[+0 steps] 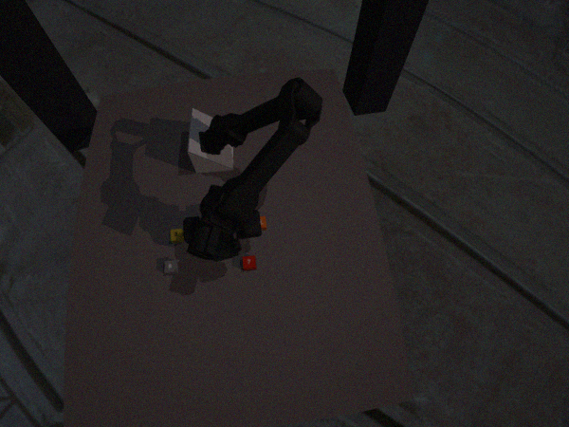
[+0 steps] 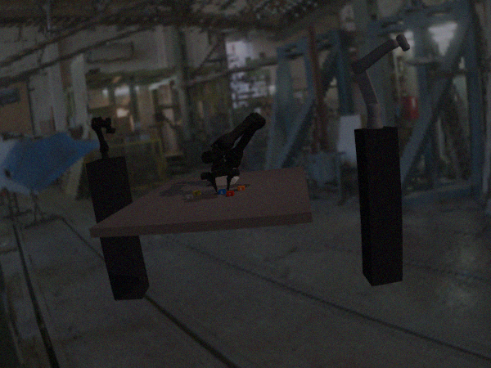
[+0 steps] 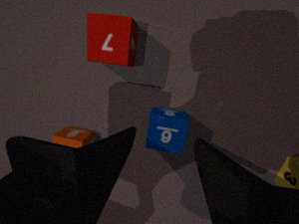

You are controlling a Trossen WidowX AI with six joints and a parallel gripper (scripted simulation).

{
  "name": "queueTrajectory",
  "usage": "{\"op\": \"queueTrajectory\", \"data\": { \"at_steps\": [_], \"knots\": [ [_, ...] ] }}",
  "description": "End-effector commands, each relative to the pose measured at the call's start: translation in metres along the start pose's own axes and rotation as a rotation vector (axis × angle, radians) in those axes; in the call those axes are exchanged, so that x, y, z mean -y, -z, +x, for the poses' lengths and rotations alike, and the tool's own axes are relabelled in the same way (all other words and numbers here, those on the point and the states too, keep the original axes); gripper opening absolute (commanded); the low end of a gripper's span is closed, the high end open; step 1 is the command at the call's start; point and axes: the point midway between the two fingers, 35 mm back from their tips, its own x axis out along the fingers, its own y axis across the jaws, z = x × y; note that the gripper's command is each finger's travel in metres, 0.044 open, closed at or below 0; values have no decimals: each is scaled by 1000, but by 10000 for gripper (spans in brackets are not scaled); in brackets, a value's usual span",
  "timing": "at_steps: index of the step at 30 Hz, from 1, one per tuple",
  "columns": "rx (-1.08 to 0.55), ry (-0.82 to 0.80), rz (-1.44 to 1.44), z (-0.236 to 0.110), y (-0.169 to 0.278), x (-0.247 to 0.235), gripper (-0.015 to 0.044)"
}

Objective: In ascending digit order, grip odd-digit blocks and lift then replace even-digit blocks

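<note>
A blue block [image 3: 168,126] [image 2: 221,191] printed with a 6 rests on the table between my fingers. My gripper [image 3: 164,136] [image 2: 221,186] is open, with a gap showing on each side of the block. In the top view the wrist [image 1: 211,244] hides the blue block. A red block [image 3: 110,39] [image 1: 248,262] [image 2: 230,193] marked 7 lies farther ahead. An orange block [image 3: 74,136] [image 1: 263,222] [image 2: 240,187] sits behind my left finger. A yellow block [image 3: 288,173] [image 1: 176,234] [image 2: 196,193] sits beside my right finger. A pale grey block [image 1: 170,266] lies apart.
The brown table [image 1: 284,327] [image 2: 266,204] carries the arm's white base plate [image 1: 213,161] at the back. Two dark pillars [image 1: 384,43] [image 1: 43,81] stand off the table's far corners.
</note>
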Motion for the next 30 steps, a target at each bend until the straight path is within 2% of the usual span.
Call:
{"op": "queueTrajectory", "data": {
  "at_steps": [1,2,5,9,14,16,21,25,30],
  "knots": [
    [-3,-4,8,1,1,0,383],
    [-3,-4,8,1,1,0,400],
    [-3,-4,8,1,1,0,400],
    [-3,-2,9,-32,1,1,400],
    [-3,-2,9,-35,1,0,400],
    [-3,0,9,-43,0,1,348],
    [-4,2,10,-107,0,2,216],
    [-4,1,10,-116,1,1,120],
    [-4,1,10,-116,1,1,120]
  ]
}}
